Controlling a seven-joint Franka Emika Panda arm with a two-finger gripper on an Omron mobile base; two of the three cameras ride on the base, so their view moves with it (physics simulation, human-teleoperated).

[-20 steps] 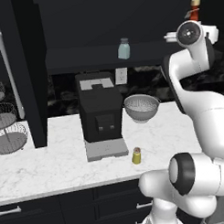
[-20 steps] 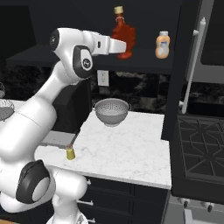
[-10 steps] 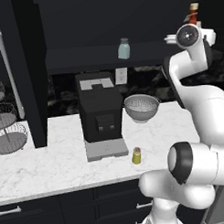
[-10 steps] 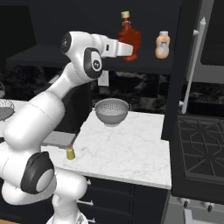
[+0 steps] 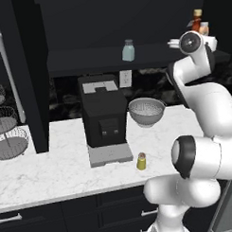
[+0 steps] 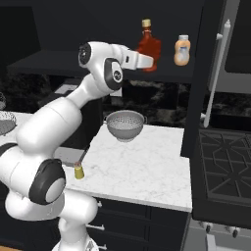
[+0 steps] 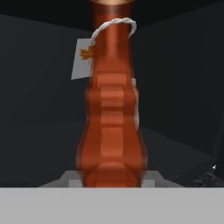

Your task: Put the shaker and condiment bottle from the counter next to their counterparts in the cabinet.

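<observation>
Since a second ago the arm has swung right, so the gripper (image 6: 151, 62), clamped on the condiment bottle (image 6: 148, 44), now holds it upright at the cabinet (image 6: 59, 61) shelf near the orange squeeze bottle (image 6: 182, 50). Shaker (image 6: 78, 171) sits on the counter (image 6: 142, 171).

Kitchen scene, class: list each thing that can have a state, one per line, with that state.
Red bottle: upright, capped, gripped at cabinet height.
Tool: shut on the red bottle.
Orange bottle: upright, capped, on the cabinet shelf.
Glass shaker: upright, capped, on the shelf.
Yellow shaker: upright, capped, on the counter.
Colander: upright, on the counter.
</observation>
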